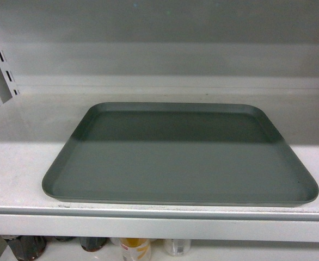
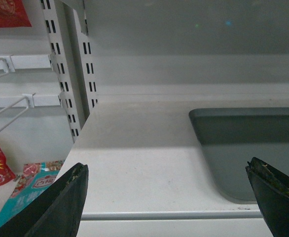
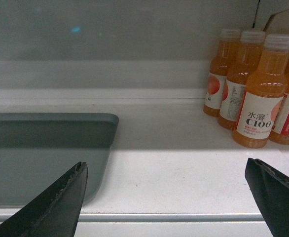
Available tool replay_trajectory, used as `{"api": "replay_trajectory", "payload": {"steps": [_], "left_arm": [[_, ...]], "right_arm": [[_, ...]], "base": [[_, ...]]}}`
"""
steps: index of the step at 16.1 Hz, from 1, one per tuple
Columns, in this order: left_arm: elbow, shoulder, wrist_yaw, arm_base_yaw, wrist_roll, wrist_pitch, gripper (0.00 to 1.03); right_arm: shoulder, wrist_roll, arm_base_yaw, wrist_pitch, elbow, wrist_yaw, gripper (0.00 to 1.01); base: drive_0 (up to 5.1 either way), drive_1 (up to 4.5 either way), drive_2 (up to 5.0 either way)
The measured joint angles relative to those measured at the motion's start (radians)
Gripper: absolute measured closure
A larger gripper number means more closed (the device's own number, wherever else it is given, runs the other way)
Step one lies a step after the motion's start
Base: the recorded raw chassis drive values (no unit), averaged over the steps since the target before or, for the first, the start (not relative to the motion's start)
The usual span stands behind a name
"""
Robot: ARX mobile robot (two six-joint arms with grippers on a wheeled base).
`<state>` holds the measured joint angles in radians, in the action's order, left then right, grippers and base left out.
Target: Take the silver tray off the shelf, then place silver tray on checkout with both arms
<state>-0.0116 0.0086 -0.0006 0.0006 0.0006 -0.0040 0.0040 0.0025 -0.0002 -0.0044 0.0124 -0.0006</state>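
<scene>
On the shelf (image 1: 18, 163), by its front edge, lies the silver tray (image 1: 178, 157). Both grippers, left (image 2: 166, 197) and right (image 3: 166, 197), gape wide, holding nothing. Next, I think, each must grab a tray side.

Head camera faces the silver tray (image 1: 180, 157) squarely from close; wrist cameras flank it, each sharing one edge.

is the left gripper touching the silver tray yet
Apart. In the left wrist view the left gripper is open in front of the shelf edge, short of the silver tray.
</scene>
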Motion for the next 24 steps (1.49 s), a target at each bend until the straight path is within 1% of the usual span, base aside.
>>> {"api": "replay_trajectory", "payload": {"steps": [1, 2, 3, 4, 5, 6, 8, 9, 10, 11, 12, 13, 14, 15, 16, 17, 19, 22, 23, 24], "left_arm": [[-0.014, 0.012, -0.052, -0.019, -0.006, -0.063, 0.05], [-0.061, 0.086, -0.179, -0.086, -0.021, -0.164, 0.05], [-0.086, 0.150, -0.235, -0.110, -0.023, -0.148, 0.05], [-0.096, 0.177, -0.236, -0.101, -0.026, -0.097, 0.05], [-0.114, 0.220, -0.220, -0.090, -0.027, -0.022, 0.05], [-0.132, 0.301, -0.192, -0.083, -0.027, 0.062, 0.05], [-0.140, 0.494, -0.138, -0.092, -0.027, 0.248, 0.05], [-0.147, 0.589, -0.115, -0.097, -0.028, 0.327, 0.05], [-0.163, 0.692, -0.093, -0.107, -0.043, 0.408, 0.05], [-0.192, 0.822, -0.087, -0.129, -0.054, 0.502, 0.05], [-0.251, 1.034, -0.067, -0.177, -0.076, 0.621, 0.05], [-0.309, 1.226, -0.061, -0.210, -0.095, 0.691, 0.05], [-0.357, 1.341, -0.060, -0.223, -0.103, 0.713, 0.05], [-0.398, 1.426, -0.060, -0.225, -0.106, 0.727, 0.05], [-0.436, 1.495, -0.060, -0.225, -0.106, 0.727, 0.05], [-0.472, 1.560, -0.062, -0.225, -0.106, 0.725, 0.05], [-0.523, 1.622, -0.060, -0.211, -0.106, 0.688, 0.05], [-0.602, 1.661, -0.051, -0.191, -0.105, 0.617, 0.05], [-0.634, 1.712, -0.051, -0.198, -0.098, 0.588, 0.05], [-0.645, 1.745, -0.063, -0.209, -0.084, 0.604, 0.05]], "right_arm": [[0.000, 0.000, 0.000, 0.000, 0.000, 0.000, 0.03], [0.021, 0.018, 0.008, -0.056, 0.012, 0.039, 0.03], [0.117, 0.045, -0.010, -0.012, 0.018, 0.034, 0.03], [0.188, 0.055, -0.035, 0.050, 0.027, 0.014, 0.03], [0.260, 0.057, -0.039, 0.127, 0.043, -0.005, 0.03], [0.338, 0.056, -0.022, 0.204, 0.065, -0.015, 0.03], [0.526, 0.053, 0.037, 0.373, 0.092, -0.018, 0.03], [0.618, 0.049, 0.065, 0.436, 0.098, -0.018, 0.03], [0.713, 0.050, 0.091, 0.502, 0.108, -0.018, 0.03], [0.833, 0.049, 0.121, 0.567, 0.130, -0.014, 0.03], [1.018, 0.053, 0.163, 0.647, 0.179, -0.007, 0.03], [1.187, 0.057, 0.192, 0.697, 0.241, 0.008, 0.03], [1.290, 0.058, 0.199, 0.695, 0.300, 0.022, 0.03], [1.370, 0.061, 0.204, 0.705, 0.345, 0.030, 0.03], [1.440, 0.061, 0.204, 0.703, 0.389, 0.049, 0.03], [1.513, 0.061, 0.204, 0.693, 0.438, 0.060, 0.03], [1.600, 0.065, 0.202, 0.665, 0.509, 0.079, 0.03], [1.684, 0.105, 0.188, 0.541, 0.637, 0.087, 0.03], [1.749, 0.124, 0.190, 0.455, 0.727, 0.114, 0.03], [1.784, 0.124, 0.198, 0.457, 0.763, 0.135, 0.03]], "base": [[0.0, 0.00, 0.0], [0.0, 0.00, 0.0], [0.0, 0.00, 0.0], [0.0, 0.00, 0.0], [0.0, 0.00, 0.0], [0.0, 0.00, 0.0], [0.0, 0.00, 0.0], [0.0, 0.00, 0.0], [0.0, 0.00, 0.0], [0.0, 0.00, 0.0], [0.0, 0.00, 0.0], [0.0, 0.00, 0.0], [0.0, 0.00, 0.0], [0.0, 0.00, 0.0], [0.0, 0.00, 0.0], [0.0, 0.00, 0.0], [0.0, 0.00, 0.0], [0.0, 0.00, 0.0], [0.0, 0.00, 0.0], [0.0, 0.00, 0.0]]}}
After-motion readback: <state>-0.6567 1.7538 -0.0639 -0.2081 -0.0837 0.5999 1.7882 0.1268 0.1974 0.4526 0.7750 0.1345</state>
